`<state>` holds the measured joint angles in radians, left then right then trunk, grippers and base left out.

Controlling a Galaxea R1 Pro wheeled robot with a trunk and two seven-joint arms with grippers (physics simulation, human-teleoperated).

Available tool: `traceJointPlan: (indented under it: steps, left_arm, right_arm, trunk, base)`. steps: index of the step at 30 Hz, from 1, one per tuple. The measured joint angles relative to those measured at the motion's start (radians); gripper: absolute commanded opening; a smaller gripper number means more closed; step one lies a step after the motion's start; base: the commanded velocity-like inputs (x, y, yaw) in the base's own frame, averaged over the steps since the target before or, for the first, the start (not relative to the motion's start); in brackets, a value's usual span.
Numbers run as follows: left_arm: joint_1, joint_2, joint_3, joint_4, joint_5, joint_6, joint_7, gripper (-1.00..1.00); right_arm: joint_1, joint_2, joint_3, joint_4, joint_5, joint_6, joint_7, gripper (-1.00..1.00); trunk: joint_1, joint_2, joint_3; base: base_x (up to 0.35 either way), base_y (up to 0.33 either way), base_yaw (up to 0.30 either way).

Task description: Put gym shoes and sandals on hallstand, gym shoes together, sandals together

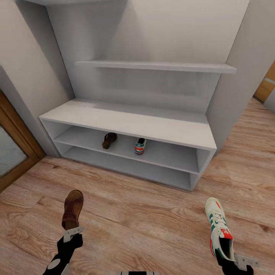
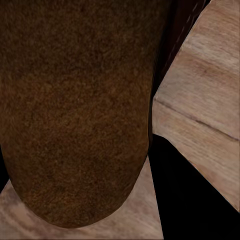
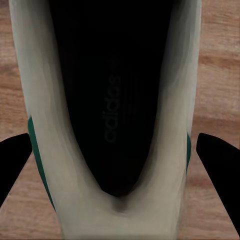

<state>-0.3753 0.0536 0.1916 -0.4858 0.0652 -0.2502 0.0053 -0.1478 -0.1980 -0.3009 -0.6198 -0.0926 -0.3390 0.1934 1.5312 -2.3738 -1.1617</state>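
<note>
From the head view we've got the hallstand straight ahead across the corridor floor, with one sandal and one gym shoe already sitting on its upper open shelf, near each other but apart. Our left gripper is clamped on the heel end of the second sandal, which points forward toward the rack, long axis running away from us. Our right gripper has the second gym shoe by the heel, toe pointing toward the rack too. Both shoes look lifted clear of the planks, though it's hard to be sure from this angle.

Left wrist view: the brown sandal footbed sits right up against the camera, wood floor beyond it. The fingers themselves aren't clear here, so the grip we're judging from the head camera.

Right wrist view: we look straight down into the sneaker's dark opening, a dark fingertip on each side of the heel (snug against it, as far as we can tell).

What matters next, we reckon: the shelved sandal is left of the shelved sneaker, which matches our hands, so each arm can go straight forward, no crossing, to set each shoe beside its twin.
</note>
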Motion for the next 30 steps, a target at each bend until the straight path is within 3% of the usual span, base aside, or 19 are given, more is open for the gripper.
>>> traceJointPlan:
  steps: [22, 30]
  left_arm:
    - [0.0, 0.0, 0.0, 0.0, 0.0, 0.0, 0.0, -1.0]
    - [-0.001, 0.0, 0.0, 0.0, 0.0, -0.001, -0.001, -1.0]
  right_arm:
    - [0.0, 0.0, 0.0, 0.0, 0.0, 0.0, 0.0, -1.0]
    - [0.0, 0.0, 0.0, 0.0, 0.0, 0.0, 0.0, -1.0]
  trunk:
    - [0.0, 0.0, 0.0]
    - [0.0, 0.0, 0.0]
  base:
    - [0.003, 0.304, 0.0]
    - [0.112, 0.31, 0.0]
